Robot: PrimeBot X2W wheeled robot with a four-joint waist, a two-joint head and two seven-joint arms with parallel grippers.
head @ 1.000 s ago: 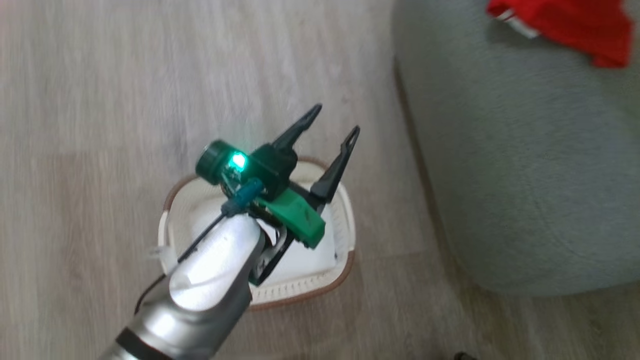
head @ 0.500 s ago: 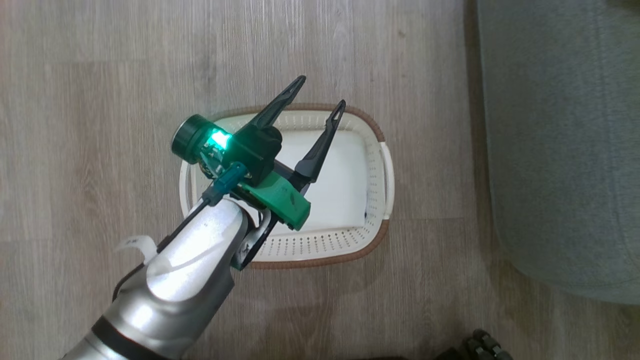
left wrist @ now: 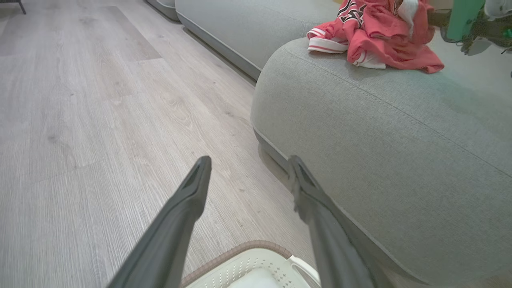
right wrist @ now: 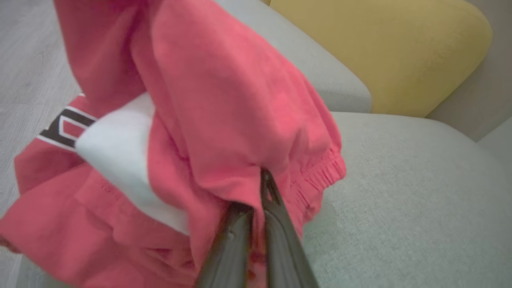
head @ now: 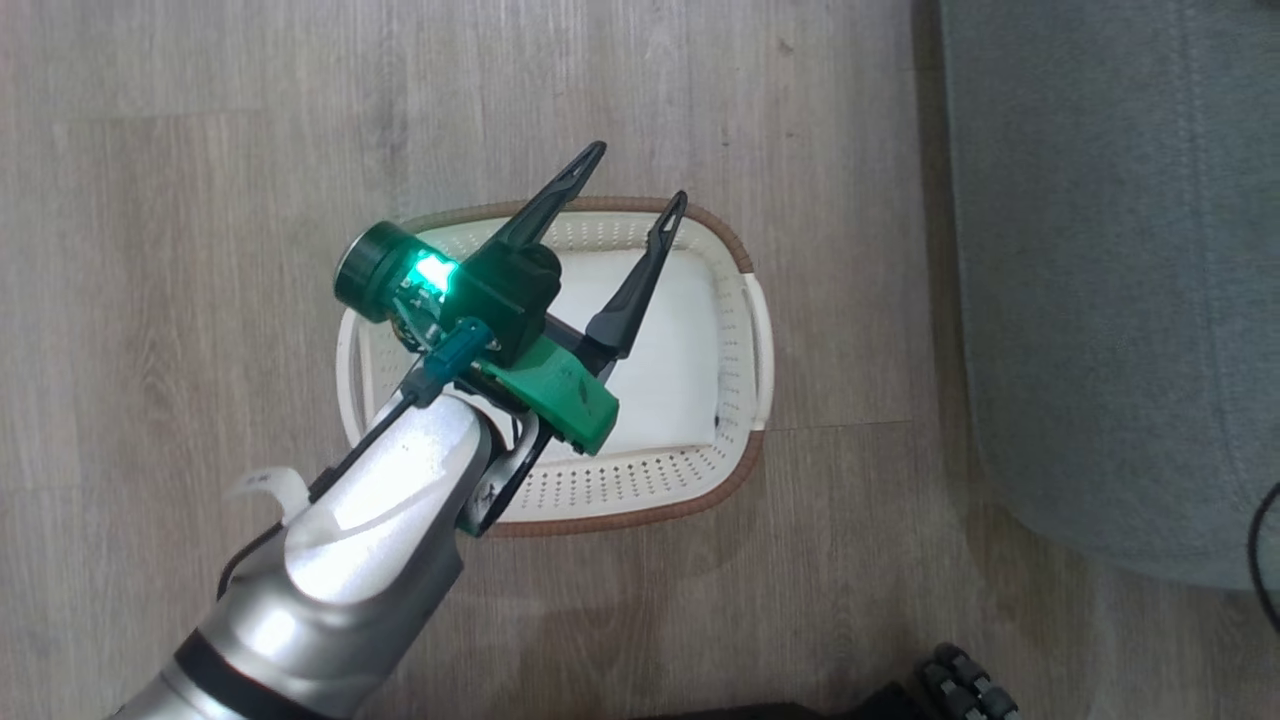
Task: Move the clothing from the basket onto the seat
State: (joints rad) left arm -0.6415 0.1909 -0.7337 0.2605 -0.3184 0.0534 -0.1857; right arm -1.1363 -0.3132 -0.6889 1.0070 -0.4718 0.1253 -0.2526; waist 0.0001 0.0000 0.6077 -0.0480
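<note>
**Red kit on the cushion, one claw wide, one claw clamped**

We start in the head view. At the left of the frame lies pale wood-look floor (head: 200,200). The silver forearm climbs from the lower left, and a green light (head: 435,272) glows on its wrist. The left gripper (head: 640,175) hangs over the middle of the frame with its two dark fingers spread wide and nothing between them. Right under it sits the basket (head: 640,515), standing on the floor with its brown rim and its white perforated walls and bottom in plain sight. At the right of the frame is the grey-green seat (head: 1100,300), just beside the basket.

Over to the left wrist view. There is floor on the left. The left gripper (left wrist: 248,160) fingers fork apart in the centre, and the basket (left wrist: 240,260) rim peeks in at the bottom edge. The seat (left wrist: 380,140) bulges on the right. At the upper right the clothing (left wrist: 380,36) lies heaped on the cushion, red with white striped trim. It carries black-and-white lettering that I can't read from here.

Now the right wrist view. Red clothing (right wrist: 224,100) drapes across the left and centre. A black block outlined in white shows at the left edge, but it spells nothing I can make out. The right gripper (right wrist: 264,178) has its fingers pressed together, pinching that red fabric at the bottom centre. The seat (right wrist: 400,180) spreads to the right, with a yellow cushion (right wrist: 380,52) at the upper right.
</note>
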